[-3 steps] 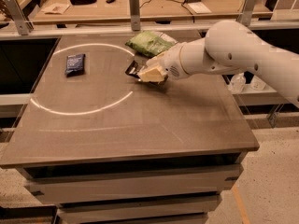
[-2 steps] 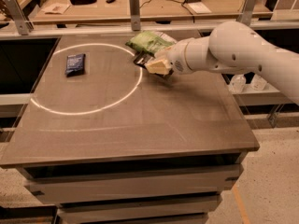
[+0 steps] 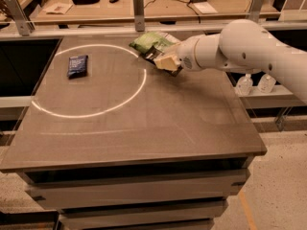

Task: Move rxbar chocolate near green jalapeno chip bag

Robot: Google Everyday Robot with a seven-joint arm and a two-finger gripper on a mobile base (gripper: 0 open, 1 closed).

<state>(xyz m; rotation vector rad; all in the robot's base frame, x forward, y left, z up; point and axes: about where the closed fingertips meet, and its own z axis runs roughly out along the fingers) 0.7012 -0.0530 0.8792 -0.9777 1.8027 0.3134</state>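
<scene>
One arm reaches in from the right, its gripper [image 3: 165, 62] letting go of the rxbar chocolate [image 3: 151, 55] at the far side of the table [image 3: 144, 128].

Only the bar's dark end shows, sticking out left of the fingers, right beside the near edge of the green jalapeno chip bag [image 3: 147, 41]. A dark blue packet [image 3: 77, 65] lies well apart to the left, inside a white ring [image 3: 145, 76].
</scene>
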